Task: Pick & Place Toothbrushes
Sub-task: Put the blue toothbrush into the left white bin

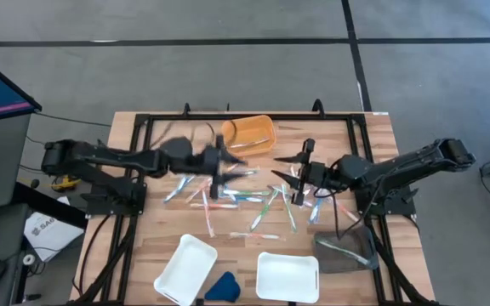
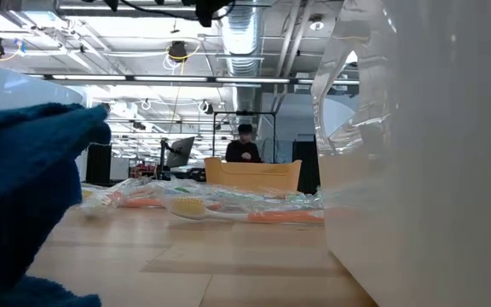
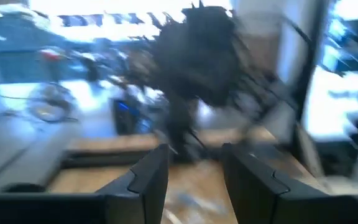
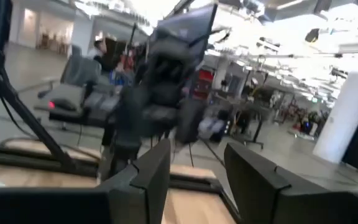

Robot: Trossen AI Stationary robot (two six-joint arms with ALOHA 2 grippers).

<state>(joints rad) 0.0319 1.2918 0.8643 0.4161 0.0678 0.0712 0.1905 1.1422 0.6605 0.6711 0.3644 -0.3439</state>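
Note:
Several toothbrushes (image 1: pixel 245 200) in blue, green, orange and white lie scattered flat on the middle of the wooden table (image 1: pixel 143 246); the low view shows them as a pile (image 2: pixel 220 206). My left gripper (image 1: pixel 236 161) hovers above the pile's far left part, pointing level toward the right arm. It is open (image 3: pixel 194 168) with nothing between its fingers. My right gripper (image 1: pixel 281 170) hovers above the pile's far right part, facing the left one. It is open (image 4: pixel 196 168) too, with nothing between its fingers. Neither gripper touches a toothbrush.
An orange tray (image 1: pixel 249 134) stands at the far middle, just beyond the grippers. Two white trays (image 1: pixel 185 268) (image 1: pixel 287 276) and a dark-blue cloth (image 1: pixel 222 287) lie along the near edge. A clear tray (image 1: pixel 347 251) sits at the near right. A person (image 2: pixel 244 145) stands in the room behind.

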